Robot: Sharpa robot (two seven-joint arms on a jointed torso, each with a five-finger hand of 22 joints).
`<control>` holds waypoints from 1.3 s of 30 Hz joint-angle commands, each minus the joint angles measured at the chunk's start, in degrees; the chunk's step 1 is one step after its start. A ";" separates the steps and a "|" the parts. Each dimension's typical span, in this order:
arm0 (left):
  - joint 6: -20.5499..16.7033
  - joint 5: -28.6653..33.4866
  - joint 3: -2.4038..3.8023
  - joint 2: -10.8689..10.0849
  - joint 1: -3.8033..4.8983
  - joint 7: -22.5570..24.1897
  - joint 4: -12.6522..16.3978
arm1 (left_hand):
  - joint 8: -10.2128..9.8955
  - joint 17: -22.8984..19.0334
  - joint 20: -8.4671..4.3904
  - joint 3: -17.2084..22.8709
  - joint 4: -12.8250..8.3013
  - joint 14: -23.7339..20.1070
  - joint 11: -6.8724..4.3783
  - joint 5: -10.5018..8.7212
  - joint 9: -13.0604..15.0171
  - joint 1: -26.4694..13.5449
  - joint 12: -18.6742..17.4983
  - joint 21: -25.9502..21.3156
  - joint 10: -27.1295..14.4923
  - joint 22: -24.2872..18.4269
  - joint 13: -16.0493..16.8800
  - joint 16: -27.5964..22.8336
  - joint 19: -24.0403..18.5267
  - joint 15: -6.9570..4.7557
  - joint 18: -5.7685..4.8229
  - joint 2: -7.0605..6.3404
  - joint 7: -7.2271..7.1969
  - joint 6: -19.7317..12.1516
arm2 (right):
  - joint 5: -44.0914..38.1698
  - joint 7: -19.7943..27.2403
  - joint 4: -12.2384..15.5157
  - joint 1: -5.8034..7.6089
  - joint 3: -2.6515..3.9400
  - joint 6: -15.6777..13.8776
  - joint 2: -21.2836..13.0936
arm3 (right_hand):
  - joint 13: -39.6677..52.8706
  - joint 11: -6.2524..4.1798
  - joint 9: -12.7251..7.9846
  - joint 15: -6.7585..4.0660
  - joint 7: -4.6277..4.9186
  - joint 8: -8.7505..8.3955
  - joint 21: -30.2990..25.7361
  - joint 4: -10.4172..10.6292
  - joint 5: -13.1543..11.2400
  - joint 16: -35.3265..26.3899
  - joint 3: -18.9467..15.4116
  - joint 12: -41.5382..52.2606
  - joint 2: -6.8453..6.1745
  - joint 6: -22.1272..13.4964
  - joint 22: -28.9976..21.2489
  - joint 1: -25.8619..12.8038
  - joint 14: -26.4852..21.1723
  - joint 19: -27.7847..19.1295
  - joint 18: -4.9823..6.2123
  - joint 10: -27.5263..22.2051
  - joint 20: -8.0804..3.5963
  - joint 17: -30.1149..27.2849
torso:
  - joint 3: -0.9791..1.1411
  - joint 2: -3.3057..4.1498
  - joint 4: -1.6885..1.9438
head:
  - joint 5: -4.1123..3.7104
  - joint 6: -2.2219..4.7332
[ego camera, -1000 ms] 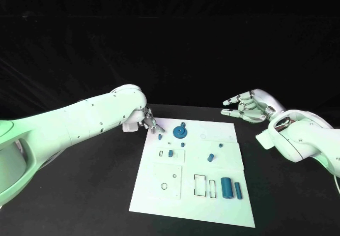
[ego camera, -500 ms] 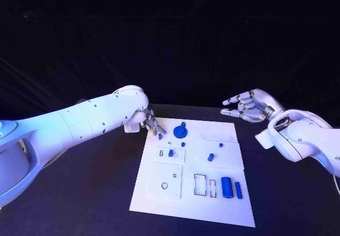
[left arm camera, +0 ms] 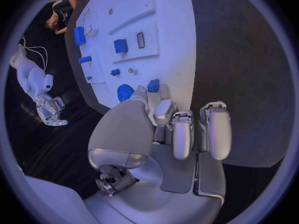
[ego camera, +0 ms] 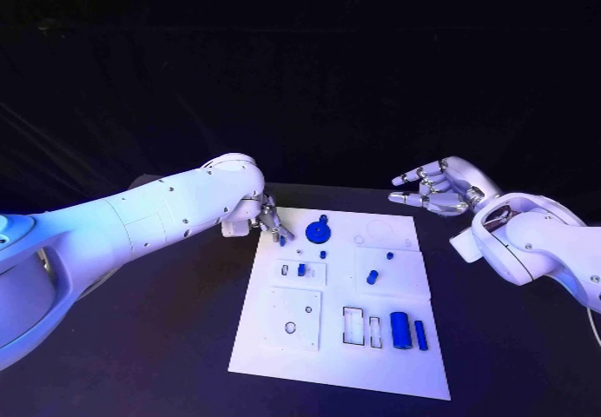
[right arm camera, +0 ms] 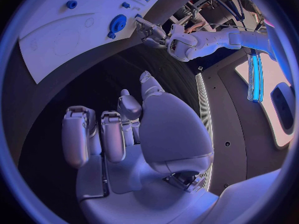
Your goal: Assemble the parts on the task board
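1. Nearest the camera in the head view, the white task board [ego camera: 313,343] is lying in the lower middle of the frame, with a large blue cylinder [ego camera: 399,330] and a slimmer blue peg [ego camera: 421,335] sitting side by side at its lower right.
2. Further up the board, a small blue part [ego camera: 372,277] is resting near the centre, and a blue gear [ego camera: 318,232] is sitting near the top edge.
3. At the board's upper left corner, the left hand [ego camera: 268,220] is hovering with fingers curled loosely, holding nothing, just beside a small blue block [left arm camera: 153,85].
4. At the upper right, well off the board, the right hand [ego camera: 434,189] is hanging with fingers apart, gripping nothing.
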 commanded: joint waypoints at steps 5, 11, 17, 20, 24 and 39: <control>0.10 0.37 0.00 0.11 -0.03 0.78 0.06 | 0.40 15.08 -0.17 0.74 -0.33 6.04 -0.04 0.14 -0.17 1.68 0.29 0.38 0.63 8.81 0.06 0.18 3.54 -0.33 -0.11 0.66 -0.01 0.51 | -0.15 0.51 -0.08 -0.04 0.00 0.80 0.12 | -0.06 -0.25 0.02 -0.50 0.05 0.08 -0.38 -0.08 0.24 -0.27 -0.35 -0.11 0.65 0.26 -0.07 -0.07 4.95 -0.40 0.81 0.15 -0.08 11.08 | 0.00 0.00 0.02 | 0.01 -0.12; 0.41 1.47 0.00 0.12 -0.03 1.03 0.18 | 1.30 15.08 -0.47 3.91 -2.56 6.04 -0.63 -0.07 0.31 7.43 0.18 0.41 0.60 8.91 -0.06 0.18 3.54 -0.74 -0.11 2.66 -0.72 0.61 | -0.10 0.56 -0.23 -0.05 0.00 0.85 0.24 | -0.06 -0.25 0.02 -0.50 0.05 0.08 -0.38 -0.08 0.24 -0.27 -0.35 -0.11 0.65 0.26 -0.07 -0.07 4.95 -0.40 0.81 0.15 -0.08 11.08 | -0.02 0.01 -0.01 | 0.00 -0.32; 0.51 2.36 0.00 0.01 -0.04 1.46 0.08 | 1.14 15.08 -0.82 12.71 -6.62 6.04 -0.60 -4.26 0.55 15.38 -0.62 0.12 0.18 8.69 -0.64 0.18 3.37 -0.83 -0.06 4.37 -0.58 -1.23 | -0.09 0.58 -0.30 -0.05 0.00 0.87 0.31 | -0.06 -0.25 0.02 -0.50 0.05 0.08 -0.38 -0.08 0.24 -0.27 -0.35 -0.11 0.65 0.26 -0.07 -0.07 4.95 -0.40 0.81 0.15 -0.08 11.08 | -0.01 -0.03 0.04 | 0.03 -0.45; 0.08 2.49 0.00 -0.16 -0.04 1.59 0.12 | 1.34 15.08 -0.72 15.25 -6.56 6.04 -0.51 -4.61 0.75 15.33 -0.69 0.09 0.27 8.71 -0.70 0.18 3.36 -0.73 -0.06 3.36 -0.53 -1.41 | -0.08 0.58 -0.36 -0.06 0.00 0.88 0.36 | -0.06 -0.25 0.02 -0.50 0.05 0.08 -0.38 -0.08 0.24 -0.27 -0.35 -0.11 0.65 0.26 -0.07 -0.07 4.95 -0.40 0.81 0.15 -0.08 11.08 | 0.02 -0.01 0.08 | 0.00 -0.54; -0.78 2.85 0.00 -0.75 -0.04 1.48 0.82 | 2.12 15.08 -0.78 19.40 -5.66 6.04 -0.74 -4.84 1.45 14.19 -0.57 0.07 0.60 8.77 -0.57 0.18 3.36 -0.72 -0.06 1.50 -0.49 -1.31 | -0.08 0.60 -0.48 -0.06 0.00 0.91 0.48 | -0.06 -0.25 0.02 -0.50 0.05 0.08 -0.38 -0.08 0.24 -0.27 -0.35 -0.11 0.65 0.26 -0.07 -0.07 4.95 -0.40 0.81 0.15 -0.08 11.08 | 0.02 -0.03 0.04 | 0.01 -0.54; -7.25 2.85 0.02 -8.37 -0.03 -0.05 14.27 | 3.61 15.08 -0.90 25.71 -5.10 6.04 -0.82 -4.75 2.99 12.21 -0.15 0.13 1.10 8.97 -0.10 0.18 3.44 -0.88 -0.09 -1.84 -0.79 -1.52 | -0.10 0.62 -0.73 -0.12 0.00 0.97 0.57 | -0.06 -0.25 0.02 -0.50 0.05 0.08 -0.38 -0.08 0.24 -0.27 -0.35 -0.11 0.65 0.26 -0.07 -0.07 4.95 -0.40 0.81 0.15 -0.08 11.08 | 0.05 -0.04 0.08 | 0.28 -0.47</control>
